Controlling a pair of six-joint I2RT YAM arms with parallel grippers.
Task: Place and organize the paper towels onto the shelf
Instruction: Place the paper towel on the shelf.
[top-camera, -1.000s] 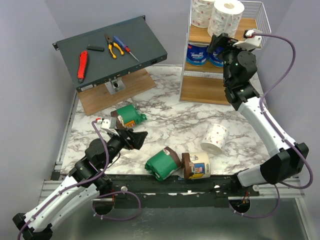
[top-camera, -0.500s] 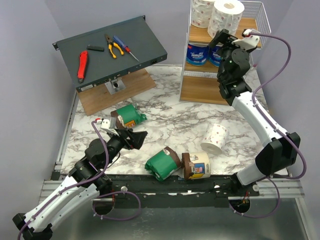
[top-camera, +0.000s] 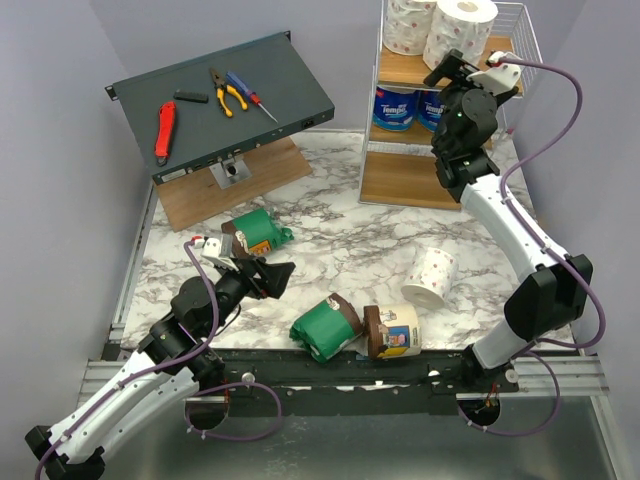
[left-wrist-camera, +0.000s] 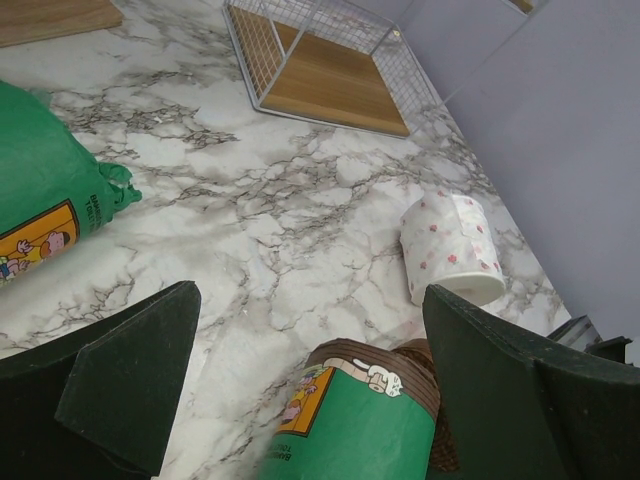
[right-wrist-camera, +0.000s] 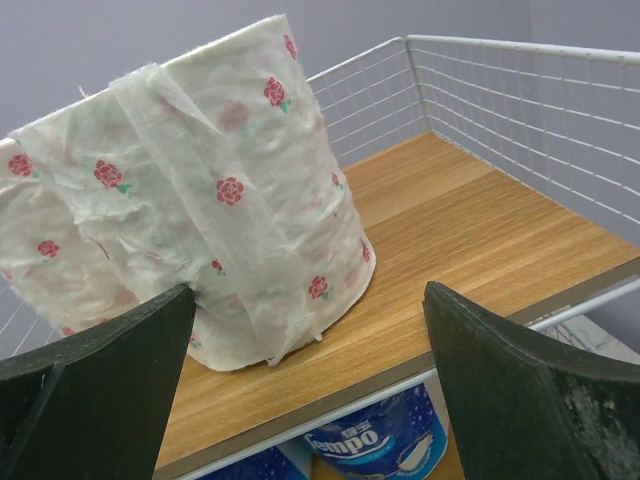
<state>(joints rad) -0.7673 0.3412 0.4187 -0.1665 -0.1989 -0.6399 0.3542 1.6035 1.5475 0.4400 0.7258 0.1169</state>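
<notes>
The shelf (top-camera: 520, 40) stands at 1 o'clock on the table (top-camera: 330, 190). Two white flowery rolls (top-camera: 460, 28) stand on its top board, and blue-and-white rolls (top-camera: 398, 108) sit one board down. The right gripper (top-camera: 447, 72) hangs just in front of the top rolls, fingers spread wide, holding nothing.

Four rolls lie on the table. A white speckled roll (top-camera: 431, 275) is at 4 o'clock. A green roll (top-camera: 327, 328) and a cream-and-brown roll (top-camera: 397, 332) touch each other near 6 o'clock. Another green one (top-camera: 258, 232) is at 9 o'clock. The left gripper (top-camera: 270, 279) sits between the two green ones, spread wide and empty too.

These rolls look light and squashy, so a hard pinch would probably dent them. The wrapped ones look smooth and might slip. One top roll has a loose strip (right-wrist-camera: 190, 170) that could pull away. I would hold a roll across its round middle, one finger on each side.
</notes>
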